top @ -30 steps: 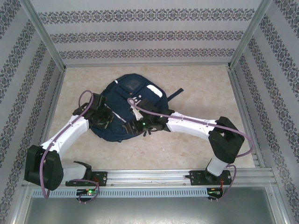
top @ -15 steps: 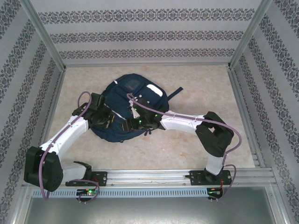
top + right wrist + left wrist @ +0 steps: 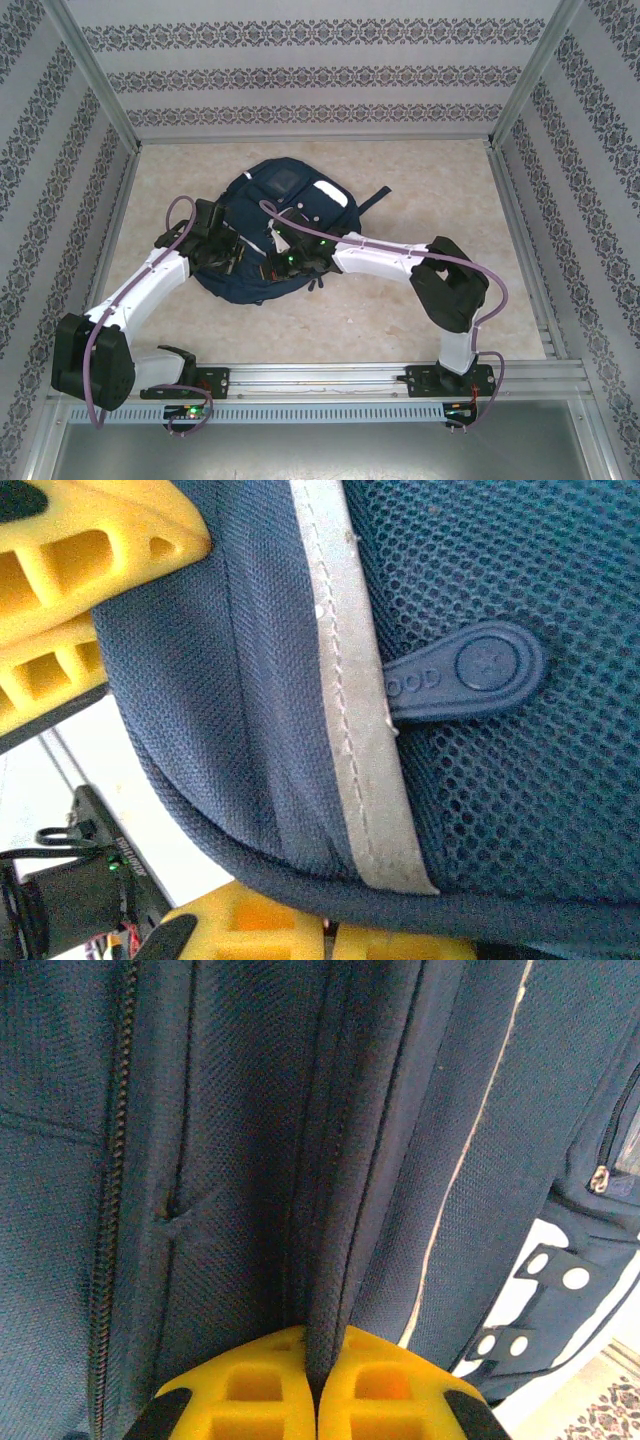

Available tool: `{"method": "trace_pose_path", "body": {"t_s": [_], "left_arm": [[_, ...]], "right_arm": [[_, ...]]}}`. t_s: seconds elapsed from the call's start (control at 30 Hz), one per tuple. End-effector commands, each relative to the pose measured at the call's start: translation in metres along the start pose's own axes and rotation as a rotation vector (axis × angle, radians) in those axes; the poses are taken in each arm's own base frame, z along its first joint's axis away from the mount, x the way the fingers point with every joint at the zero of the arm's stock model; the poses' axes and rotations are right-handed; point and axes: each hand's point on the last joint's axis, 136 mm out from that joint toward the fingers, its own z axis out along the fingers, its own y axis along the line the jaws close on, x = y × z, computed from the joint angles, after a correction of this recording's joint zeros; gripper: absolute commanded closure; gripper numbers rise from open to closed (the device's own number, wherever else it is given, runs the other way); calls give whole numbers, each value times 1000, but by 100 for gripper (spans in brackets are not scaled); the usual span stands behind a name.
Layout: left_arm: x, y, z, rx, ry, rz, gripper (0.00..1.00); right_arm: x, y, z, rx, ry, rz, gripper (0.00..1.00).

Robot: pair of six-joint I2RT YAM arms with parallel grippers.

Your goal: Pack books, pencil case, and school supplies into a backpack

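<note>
The dark navy backpack [image 3: 300, 200] lies flat on the left middle of the table. At its near edge my left gripper [image 3: 242, 262] is shut on a raised fold of navy fabric [image 3: 325, 1290] beside a zipper [image 3: 110, 1180]. Close to its right, my right gripper [image 3: 274, 268] is shut on the backpack's corded edge [image 3: 330, 900], below a white stripe [image 3: 350, 710] and a rubber zipper pull [image 3: 470, 675]. The left gripper's yellow fingers [image 3: 80, 570] appear at the top left of the right wrist view. The books, pencil case and school supplies are hidden.
Patterned walls and metal posts [image 3: 100, 90] close off the table [image 3: 430, 190] on three sides. A metal rail [image 3: 330, 378] with both arm bases runs along the near edge. Bare tabletop lies right of and behind the backpack.
The right arm has slid left along the backpack's near edge toward the left gripper, and its jaws have closed on the edge. The left arm has held still.
</note>
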Motion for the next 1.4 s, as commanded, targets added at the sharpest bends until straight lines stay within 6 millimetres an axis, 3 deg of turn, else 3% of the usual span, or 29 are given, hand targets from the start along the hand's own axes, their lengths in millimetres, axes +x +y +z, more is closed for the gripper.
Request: {"method": "trace_pose_path", "body": {"t_s": [0.0, 0.2, 0.3, 0.5, 0.63, 0.77, 1.03, 1.3, 1.37], "left_arm": [[-10, -18, -6, 62, -69, 30, 100], [-45, 3, -16, -12, -266, 118, 100], [-51, 15, -12, -37, -278, 102, 100], [-55, 22, -14, -53, -273, 115, 100], [-60, 27, -20, -67, -281, 114, 100], [-68, 31, -27, -80, -314, 124, 100], [-71, 30, -26, -77, -311, 127, 100], [-69, 23, -23, -74, -286, 163, 100], [-66, 17, -20, -52, -269, 182, 100]], "right_arm": [[10, -30, -23, 221, 7, 27, 100], [19, -83, -61, 545, -29, -3, 100], [21, -104, -76, 663, -49, -11, 100], [28, -136, -80, 735, -27, 2, 100], [25, -134, -70, 638, -10, -65, 100], [27, -156, -81, 650, 8, -35, 100], [31, -178, -96, 692, 12, -28, 100], [30, -185, -89, 653, 18, -26, 100], [29, -172, -81, 546, 31, -70, 100]]}}
